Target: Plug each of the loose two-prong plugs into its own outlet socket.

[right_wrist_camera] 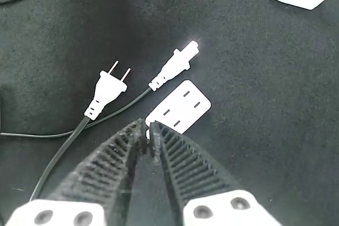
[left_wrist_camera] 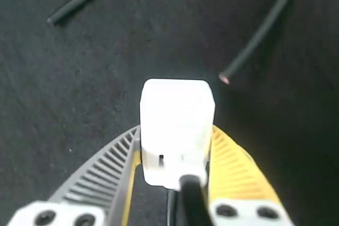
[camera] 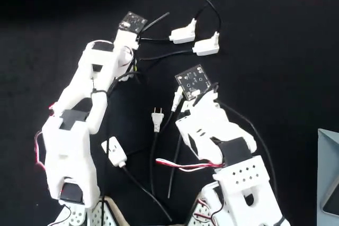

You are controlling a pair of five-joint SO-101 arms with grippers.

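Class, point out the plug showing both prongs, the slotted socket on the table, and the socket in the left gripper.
two-prong plug (right_wrist_camera: 107, 95), right wrist view, white body.
slotted socket (right_wrist_camera: 179, 107), right wrist view, slotted face.
held socket (left_wrist_camera: 177, 123), left wrist view, white housing.

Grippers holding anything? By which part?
Left gripper clamps a white socket block by its sides, cord end. Right gripper shut at the edge of a second socket; hold unclear.
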